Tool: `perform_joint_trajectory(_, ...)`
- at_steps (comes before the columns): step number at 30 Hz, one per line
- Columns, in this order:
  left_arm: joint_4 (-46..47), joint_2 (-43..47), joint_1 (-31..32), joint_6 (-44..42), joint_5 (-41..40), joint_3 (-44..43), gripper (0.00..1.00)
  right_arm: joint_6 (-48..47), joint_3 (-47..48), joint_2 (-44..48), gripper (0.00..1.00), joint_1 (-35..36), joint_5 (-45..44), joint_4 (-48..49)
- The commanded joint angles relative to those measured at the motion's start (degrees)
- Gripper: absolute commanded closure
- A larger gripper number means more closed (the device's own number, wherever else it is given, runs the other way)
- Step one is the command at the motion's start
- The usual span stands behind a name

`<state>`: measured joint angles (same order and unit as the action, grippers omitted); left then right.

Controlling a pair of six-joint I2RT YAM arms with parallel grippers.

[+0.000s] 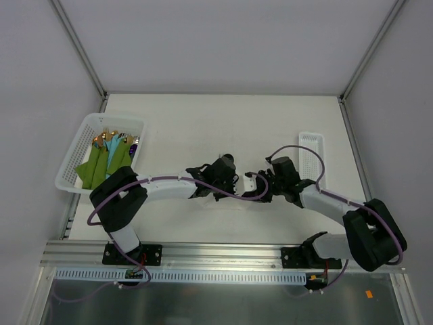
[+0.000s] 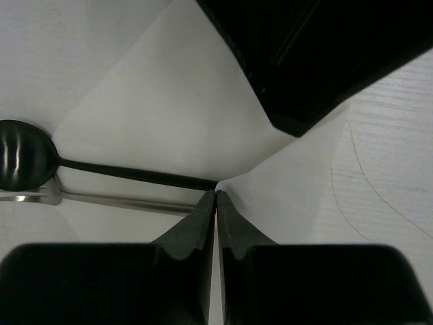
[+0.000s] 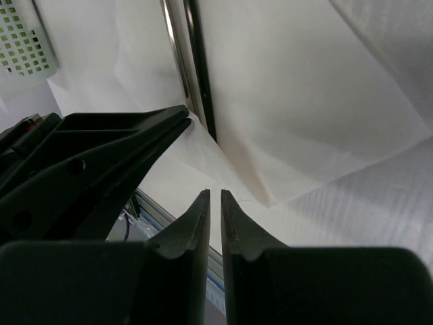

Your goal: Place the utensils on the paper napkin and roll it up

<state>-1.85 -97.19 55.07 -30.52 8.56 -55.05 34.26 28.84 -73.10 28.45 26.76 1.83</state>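
- The spoon [image 2: 20,156] and the fork [image 2: 108,200] lie side by side on the paper napkin [image 2: 169,115], handles parallel, near the middle of the table [image 1: 203,128], so the placing step looks done
- A flap of the napkin is folded over the far ends of both handles; the spoon's bowl and the fork's neck stick out bare past the paper's edge
- The step in hand appears to be the roll itself: starting or tightening the first wrap around the handles
- The left hand [image 2: 215,196] has its fingers pressed together right at the fold, where the spoon handle goes under the flap; whether paper is caught between them I cannot tell
- The right hand [image 3: 215,195] is just beside the left one, its fingers nearly together with a narrow slit between, nothing visible in it, low over the napkin near a crease
- The next move probably calls for one hand to pin the cutlery while the other turns the flap over, gently, since thin paper may tear or slip loose
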Motion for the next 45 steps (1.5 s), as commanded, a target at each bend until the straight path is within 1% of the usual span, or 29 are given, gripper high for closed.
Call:
perform_joint_trajectory(1,1.58,-0.37,-0.31,-0.24,0.41,-1.82,0.94,3.97,0.69,-3.35,0.86,2.22,1.01,7.22)
perform_joint_trajectory(3,1.58,-0.55,-0.31,-0.06,0.23,-1.82,0.94,4.41,1.22,-5.11,0.87,2.84,0.92,8.36)
perform_joint_trajectory(7,1.58,-0.46,-0.31,0.38,-0.91,-1.56,0.88,5.03,2.36,-9.95,0.89,4.94,1.27,9.86)
perform_joint_trajectory(8,1.58,-0.63,-0.31,0.46,-1.17,-1.55,0.84,5.03,2.53,-11.70,0.89,5.21,0.93,9.95)
perform_joint_trajectory(10,1.58,-0.55,-0.49,0.90,-1.61,-1.55,0.80,5.03,3.06,-13.29,0.89,5.74,0.57,10.04)
perform_joint_trajectory(13,1.15,1.03,-0.75,3.00,-1.70,-1.99,0.69,5.03,3.50,-16.10,0.91,6.01,0.40,10.30)
perform_joint_trajectory(14,0.01,2.86,-1.01,3.88,-1.79,-2.17,0.62,5.03,3.68,-16.98,0.91,6.09,0.22,10.30)
perform_joint_trajectory(16,-1.57,5.59,-1.80,7.56,-1.53,-2.87,0.57,5.20,3.50,-17.25,0.92,6.18,-0.31,9.95)
perform_joint_trajectory(17,-2.54,8.82,-3.11,8.98,-1.09,-3.05,0.54,5.29,3.16,-17.25,0.92,6.18,-0.66,10.04)
perform_joint_trajectory(18,-4.55,10.42,-4.00,10.21,-0.65,-3.22,0.50,5.46,3.06,-17.16,0.92,6.10,-0.75,9.87)
perform_joint_trajectory(19,-5.79,11.92,-5.14,12.57,-0.30,-3.40,0.49,5.47,3.06,-17.08,0.92,6.09,-0.84,9.69)
perform_joint_trajectory(20,-7.10,14.63,-6.28,13.72,0.92,-3.49,0.49,5.38,2.98,-16.99,0.92,6.09,-1.18,9.51)
perform_joint_trajectory(21,-9.90,15.88,-9.07,14.61,1.81,-3.49,0.48,5.38,3.06,-16.81,0.92,6.09,-1.36,8.90)
perform_joint_trajectory(24,-14.40,19.04,-13.92,18.39,6.02,-2.53,0.47,5.03,3.59,-16.29,0.92,6.18,-1.98,8.02)
perform_joint_trajectory(25,-16.85,19.49,-17.16,19.96,7.25,-1.22,0.46,4.85,3.68,-16.11,0.92,6.27,-2.15,7.24)
perform_joint_trajectory(26,-17.92,19.93,-18.75,20.67,8.39,-0.51,0.46,4.76,3.85,-15.93,0.92,6.27,-2.68,6.88)
perform_joint_trajectory(27,-18.71,19.93,-20.16,21.29,10.23,0.37,0.47,4.59,4.03,-15.85,0.92,6.36,-2.77,6.62)
perform_joint_trajectory(28,-19.68,19.84,-23.22,22.77,11.12,1.86,0.47,4.41,4.47,-15.67,0.92,6.53,-3.47,5.39)
perform_joint_trajectory(30,-20.39,18.80,-26.23,24.19,13.84,3.10,0.47,3.97,4.91,-15.32,0.92,6.71,-4.09,4.07)
perform_joint_trajectory(31,-20.56,18.18,-29.20,25.50,14.38,3.63,0.47,3.71,5.17,-15.14,0.92,6.88,-4.26,3.80)
perform_joint_trajectory(35,-21.97,13.00,-35.71,29.20,18.24,2.75,0.49,3.62,5.87,-15.32,0.92,7.32,-4.70,3.01)
perform_joint_trajectory(36,-22.58,10.64,-36.52,29.81,18.95,2.32,0.50,3.62,6.14,-15.32,0.92,7.41,-4.88,2.49)
perform_joint_trajectory(39,-23.20,8.51,-37.84,29.21,24.12,1.96,0.53,3.18,6.66,-15.14,0.92,7.76,-5.40,1.69)
perform_joint_trajectory(40,-23.20,8.94,-37.75,28.25,26.66,2.05,0.55,3.01,6.84,-14.88,0.92,7.68,-5.49,0.99)
perform_joint_trajectory(41,-22.94,9.81,-37.75,27.02,32.86,2.05,0.56,3.00,6.84,-14.62,0.93,7.76,-5.76,0.73)
perform_joint_trajectory(45,-22.06,14.12,-35.74,26.75,43.01,0.56,0.59,2.83,6.93,-14.00,0.92,7.85,-6.02,0.28)
